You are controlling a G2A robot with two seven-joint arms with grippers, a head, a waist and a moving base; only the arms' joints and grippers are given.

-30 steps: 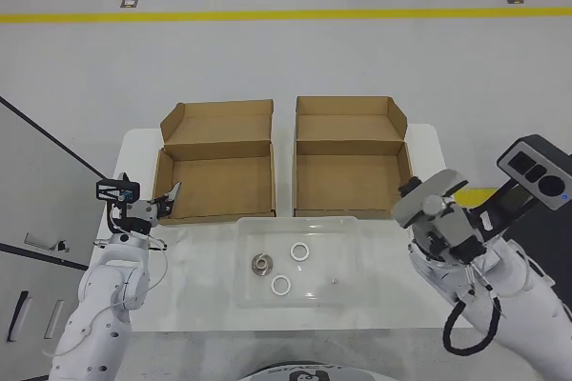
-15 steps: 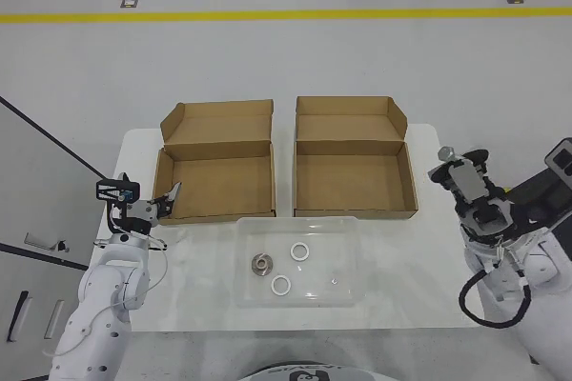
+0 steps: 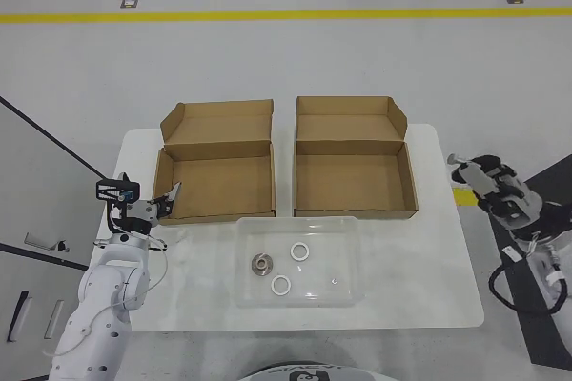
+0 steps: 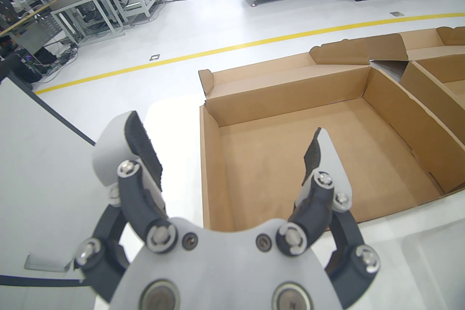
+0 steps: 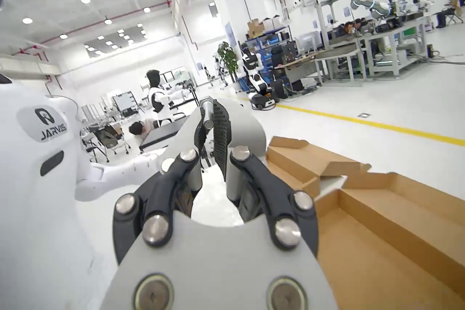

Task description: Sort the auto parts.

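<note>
1. Transport is the step in hand, as I judge it: the right end effector [image 5: 210, 122] is clenched on a short metal pin [image 5: 207, 111], pinched near the fingertips. It hangs well to the right of the clear tray [image 3: 298, 221], out past the edge of the surface [image 3: 419, 286].
2. Next, the pin needs carrying back toward the tray's far side, over one of the boxes, and lowering before release. The right box [image 3: 353, 181] looks the likelier target, though I cannot tell which box pins belong in.
3. Left end effector [image 4: 227, 140] — released, fingers spread wide with nothing between them; it sits to the left of the tray and slightly beyond it.
4. Tray contents: a metal hub [image 3: 260, 263], two white rings [image 3: 300, 251] and one tiny part [image 3: 335, 280] too small to identify.
5. Both boxes stand just beyond the tray, flaps open — the left box [image 3: 214, 186] and the right box hold nothing, so sorting appears barely begun.
</note>
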